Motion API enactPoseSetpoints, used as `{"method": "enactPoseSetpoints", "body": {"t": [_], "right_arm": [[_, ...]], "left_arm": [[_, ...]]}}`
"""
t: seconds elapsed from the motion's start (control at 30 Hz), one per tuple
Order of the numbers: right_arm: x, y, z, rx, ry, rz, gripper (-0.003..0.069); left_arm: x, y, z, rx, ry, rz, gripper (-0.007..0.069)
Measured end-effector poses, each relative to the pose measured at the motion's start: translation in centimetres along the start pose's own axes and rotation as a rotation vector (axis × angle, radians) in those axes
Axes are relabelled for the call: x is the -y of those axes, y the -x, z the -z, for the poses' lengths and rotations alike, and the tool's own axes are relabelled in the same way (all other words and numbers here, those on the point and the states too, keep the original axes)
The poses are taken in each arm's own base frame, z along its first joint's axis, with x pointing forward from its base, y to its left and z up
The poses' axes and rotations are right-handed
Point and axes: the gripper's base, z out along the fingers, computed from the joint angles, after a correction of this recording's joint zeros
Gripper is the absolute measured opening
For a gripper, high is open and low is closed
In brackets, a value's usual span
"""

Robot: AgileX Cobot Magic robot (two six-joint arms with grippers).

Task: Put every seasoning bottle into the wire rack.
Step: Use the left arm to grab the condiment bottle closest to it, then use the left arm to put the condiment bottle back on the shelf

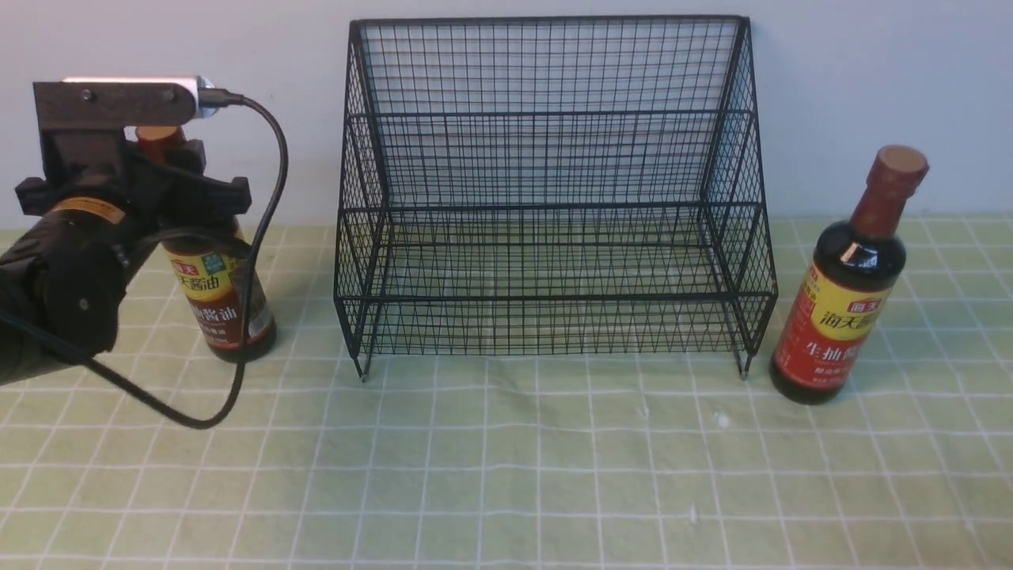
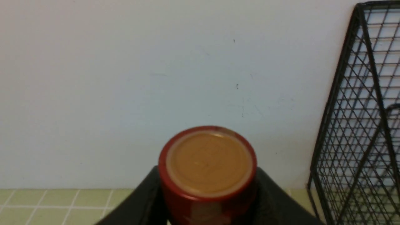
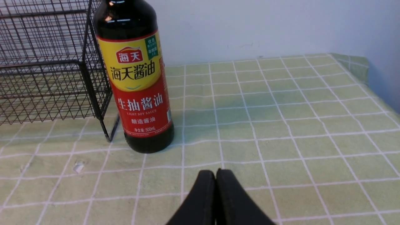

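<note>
Left of the wire rack stands a seasoning bottle with a brown-bottomed label. My left gripper is at its neck, below the reddish cap. In the left wrist view the cap sits between the black fingers, which press against the neck on both sides. The other seasoning bottle, with a red label, stands upright just right of the rack. In the right wrist view this bottle is ahead of my right gripper, which is shut, empty and apart from it. The rack holds nothing.
A green checked cloth covers the table. A pale wall rises right behind the rack. The left arm's cable loops down in front of the left bottle. The cloth's far corner shows in the right wrist view.
</note>
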Motion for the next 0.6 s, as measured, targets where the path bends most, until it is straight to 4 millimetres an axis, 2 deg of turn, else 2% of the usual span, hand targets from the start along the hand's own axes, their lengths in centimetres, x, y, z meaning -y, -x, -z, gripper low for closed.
{"method": "enactPoseSetpoints", "body": {"t": [0.13, 0.33, 0.37, 0.43, 0.47, 0.5, 0.53, 0.6], "right_arm": [[0.0, 0.0, 0.0, 0.0, 0.0, 0.004, -0.0014], [0.0, 0.0, 0.0, 0.0, 0.0, 0.004, -0.0014], [0.0, 0.0, 0.0, 0.0, 0.0, 0.004, -0.0014], [0.0, 0.0, 0.0, 0.0, 0.0, 0.004, -0.0014], [0.0, 0.0, 0.0, 0.0, 0.0, 0.004, -0.0014], [0.0, 0.0, 0.0, 0.0, 0.0, 0.004, -0.0014], [0.0, 0.0, 0.0, 0.0, 0.0, 0.004, -0.0014], [0.0, 0.0, 0.0, 0.0, 0.0, 0.004, -0.0014]], "left_arm": [[0.0, 2.8, 2.4, 0.002, -0.038, 0.019, 0.028], [0.0, 10.9, 5.7, 0.178, -0.079, 0.035, 0.028], [0.0, 13.0, 6.4, 0.222, -0.089, 0.046, 0.028], [0.2, 14.7, 6.8, 0.253, -0.105, 0.064, 0.028], [0.2, 14.7, 6.8, 0.253, -0.105, 0.064, 0.028], [0.4, 15.9, 7.0, 0.276, -0.118, 0.076, 0.028], [1.0, 17.0, 7.0, 0.296, -0.141, 0.088, 0.0279], [1.9, 17.9, 6.5, 0.307, -0.172, 0.096, 0.0279]]}}
